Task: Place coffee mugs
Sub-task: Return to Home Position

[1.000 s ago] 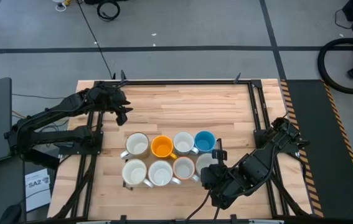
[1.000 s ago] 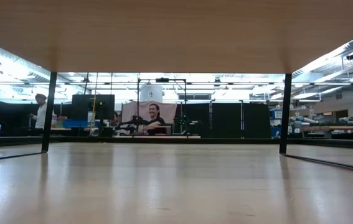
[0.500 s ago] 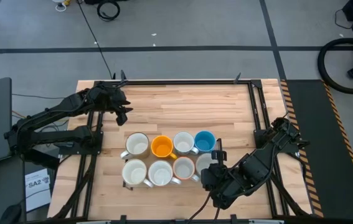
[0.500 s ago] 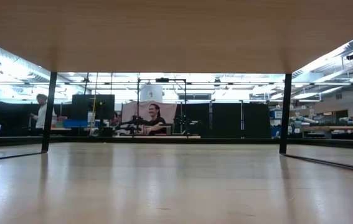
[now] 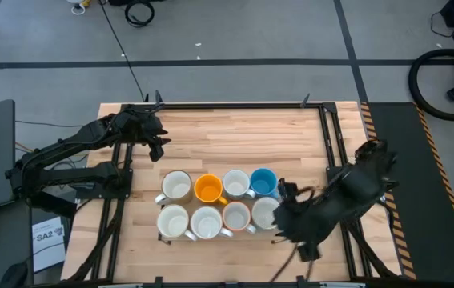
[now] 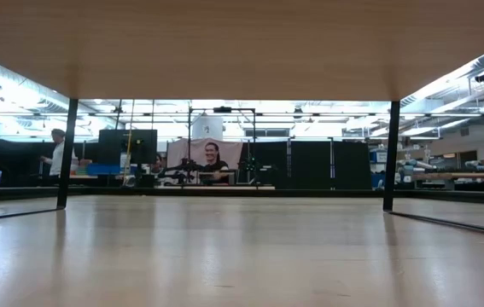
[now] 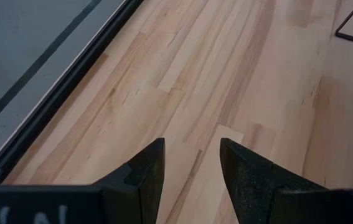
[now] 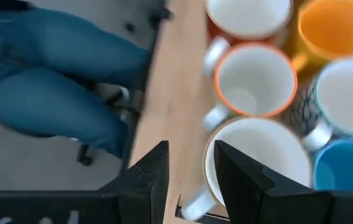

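Right wrist view — claw: the right claw (image 8: 190,154) has its fingers apart with nothing between them. It is poised above the rim of a white ceramic handled mug (image 8: 269,146) at the front edge of the pale wooden desk (image 8: 164,93).
Right wrist view — neighbours: a reddish-brown mug with a white inside (image 8: 257,81) stands just beside the white one. A bright orange mug (image 8: 335,28) and a blue mug (image 8: 350,171) stand in the row behind. A person's blue-trousered legs (image 8: 51,81) show beyond the desk.
Left wrist view — claw: the left claw (image 7: 192,149) is spread and empty over bare desk, with no mug near.
High view — mugs: eight small handled ceramic coffee mugs (image 5: 206,223) stand packed in two rows of four toward the desk's front.
High view — progress: no mug stands apart from the block, so the placing looks finished. What seems left is bringing the arms back to rest.
High view — arms: the left arm waits at the far left corner. The right arm hangs just beside the near row's right end.
High view — change: against half a second ago, the right arm has drawn back a little toward its own side. The mugs and the left arm match.
Low view — room: bare boards only, with a seated person (image 6: 212,160) far behind. No mug or arm shows.
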You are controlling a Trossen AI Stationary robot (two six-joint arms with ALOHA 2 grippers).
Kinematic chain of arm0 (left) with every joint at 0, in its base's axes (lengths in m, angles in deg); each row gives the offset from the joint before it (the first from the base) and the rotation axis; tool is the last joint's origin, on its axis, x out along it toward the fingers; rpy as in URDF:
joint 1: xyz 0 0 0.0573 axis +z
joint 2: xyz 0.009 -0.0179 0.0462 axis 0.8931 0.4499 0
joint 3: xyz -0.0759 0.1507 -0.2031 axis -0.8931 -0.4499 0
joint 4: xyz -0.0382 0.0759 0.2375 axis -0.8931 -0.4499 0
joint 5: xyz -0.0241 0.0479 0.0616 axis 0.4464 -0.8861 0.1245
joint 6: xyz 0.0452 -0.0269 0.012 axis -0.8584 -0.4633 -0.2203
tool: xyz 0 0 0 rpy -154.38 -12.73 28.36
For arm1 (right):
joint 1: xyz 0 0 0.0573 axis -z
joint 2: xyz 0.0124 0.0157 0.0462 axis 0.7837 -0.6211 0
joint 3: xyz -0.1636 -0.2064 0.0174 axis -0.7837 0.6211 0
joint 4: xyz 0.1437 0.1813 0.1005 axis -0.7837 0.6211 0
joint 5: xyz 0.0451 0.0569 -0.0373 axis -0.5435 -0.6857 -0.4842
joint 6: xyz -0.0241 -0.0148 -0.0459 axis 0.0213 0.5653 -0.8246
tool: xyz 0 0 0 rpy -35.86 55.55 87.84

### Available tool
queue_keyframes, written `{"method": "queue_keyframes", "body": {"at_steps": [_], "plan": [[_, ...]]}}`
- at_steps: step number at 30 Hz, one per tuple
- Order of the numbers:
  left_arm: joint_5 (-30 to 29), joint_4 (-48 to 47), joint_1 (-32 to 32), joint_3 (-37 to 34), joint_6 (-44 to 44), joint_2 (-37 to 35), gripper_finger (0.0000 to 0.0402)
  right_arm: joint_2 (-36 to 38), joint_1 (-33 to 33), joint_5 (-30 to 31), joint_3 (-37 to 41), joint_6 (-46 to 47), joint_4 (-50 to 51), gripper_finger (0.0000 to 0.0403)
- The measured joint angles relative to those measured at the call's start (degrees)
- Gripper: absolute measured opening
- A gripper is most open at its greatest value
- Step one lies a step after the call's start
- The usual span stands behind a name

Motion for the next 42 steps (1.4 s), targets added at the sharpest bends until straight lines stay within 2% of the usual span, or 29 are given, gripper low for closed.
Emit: {"method": "queue_keyframes", "body": {"at_steps": [3, 5, 11, 16, 21, 26, 31, 33, 42], "plan": [[0.01, 0.07, 0.00, 0.00, -0.09, 0.00, 0.0160, 3.21, 0.53, -3.42, -1.25, -5.78, -1.17, 0.0133], [0.00, 0.13, 0.00, 0.00, -0.09, 0.00, 0.0160, 5.99, 0.59, -3.23, -0.71, -9.18, -1.72, 0.0133], [0.00, 0.15, -0.02, 0.00, -0.09, -0.01, 0.0160, 13.75, 0.48, 1.69, -0.69, -12.98, -0.31, 0.0133], [0.00, 0.17, -0.01, 0.00, -0.07, 0.00, 0.0160, 18.76, 0.53, 7.31, 0.91, -22.68, -3.92, 0.0133], [0.00, 0.17, 0.00, 0.00, -0.05, -0.02, 0.0160, 23.04, 2.55, 6.53, 7.11, -26.54, -8.47, 0.0133], [0.00, 0.15, -0.01, 0.00, 0.10, -0.01, 0.0160, 29.05, 6.35, 2.69, 21.26, -30.35, -18.73, 0.0133], [0.00, 0.16, -0.02, 0.00, 0.10, 0.00, 0.0160, 39.32, 11.99, -7.62, 39.80, -31.24, -31.84, 0.0133], [0.00, 0.15, 0.00, 0.00, 0.10, 0.00, 0.0160, 44.35, 14.24, -9.95, 47.66, -31.26, -37.70, 0.0133], [0.00, 0.15, 0.00, 0.00, 0.08, 0.00, 0.0160, 68.16, 22.02, -10.42, 76.69, -29.76, -57.14, 0.0133]]}}
